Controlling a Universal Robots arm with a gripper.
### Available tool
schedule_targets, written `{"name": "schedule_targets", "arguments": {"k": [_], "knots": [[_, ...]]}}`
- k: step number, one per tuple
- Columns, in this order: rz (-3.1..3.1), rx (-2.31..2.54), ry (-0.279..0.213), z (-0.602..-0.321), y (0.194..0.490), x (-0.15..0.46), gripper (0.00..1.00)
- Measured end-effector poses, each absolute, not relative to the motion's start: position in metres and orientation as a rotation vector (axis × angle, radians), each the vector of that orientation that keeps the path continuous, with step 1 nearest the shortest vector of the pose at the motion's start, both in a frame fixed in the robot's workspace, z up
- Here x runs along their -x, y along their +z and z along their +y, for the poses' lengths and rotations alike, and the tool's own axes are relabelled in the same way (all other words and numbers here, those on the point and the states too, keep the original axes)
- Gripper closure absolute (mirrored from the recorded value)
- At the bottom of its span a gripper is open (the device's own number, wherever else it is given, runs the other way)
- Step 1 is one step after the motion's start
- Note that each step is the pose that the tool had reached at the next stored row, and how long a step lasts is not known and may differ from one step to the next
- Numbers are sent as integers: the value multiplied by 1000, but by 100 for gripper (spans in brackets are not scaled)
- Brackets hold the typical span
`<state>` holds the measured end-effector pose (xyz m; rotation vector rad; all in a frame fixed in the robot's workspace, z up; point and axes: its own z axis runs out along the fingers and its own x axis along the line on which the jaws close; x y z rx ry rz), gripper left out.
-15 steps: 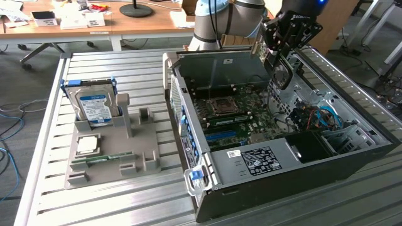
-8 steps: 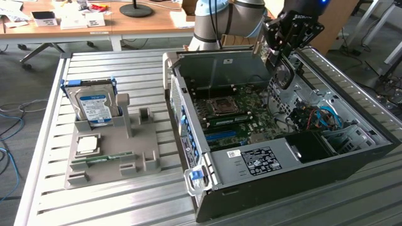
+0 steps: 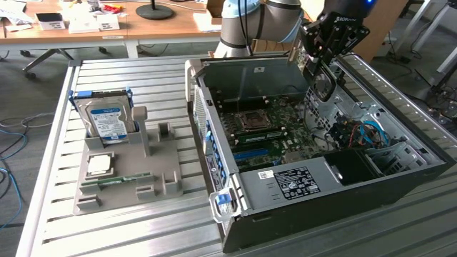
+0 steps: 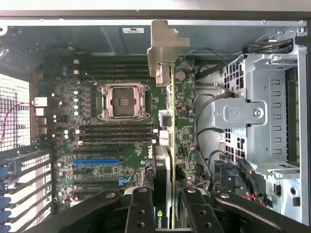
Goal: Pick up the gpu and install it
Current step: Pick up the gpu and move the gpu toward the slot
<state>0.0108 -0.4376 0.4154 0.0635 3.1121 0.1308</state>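
Currently gripped: the gpu (image 4: 168,145), seen edge-on in the wrist view, with one black finger (image 4: 141,209) set at each face of the card.
Gripper (image 4: 168,213): closed down to the card's thickness and holding the gpu; in the exterior view the gripper (image 3: 319,63) is seen above the far end of the open case.
Gpu position: in the exterior view the gpu (image 3: 322,85) is hung upright below the gripper, over the inside of the case and apart from the board beneath; whether its lower edge has reached any slot cannot be told.
Bracket (image 4: 163,48): the silver end of the card is pointed toward the case's long side wall.
Computer case (image 3: 321,219): laid on its side on the table (image 3: 128,235), side panel off, interior exposed.
Motherboard (image 4: 63,97): green, with an open CPU socket (image 4: 122,101) and a blue slot (image 4: 96,161) beside the card's line.
Drive cage (image 4: 262,121): grey metal, on the other side of the card from the socket.
Grey holder (image 3: 125,176): placed on the table at the exterior view's left, well apart from the case.
Hard drive (image 3: 107,115): stood upright in the holder.
Memory stick (image 3: 117,181): laid flat in the holder.
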Motion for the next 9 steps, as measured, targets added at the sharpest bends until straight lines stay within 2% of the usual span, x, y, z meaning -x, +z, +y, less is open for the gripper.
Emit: {"name": "schedule_targets", "arguments": {"k": [9], "knots": [[3112, -63, 131, -438, 415, -22, 73]]}}
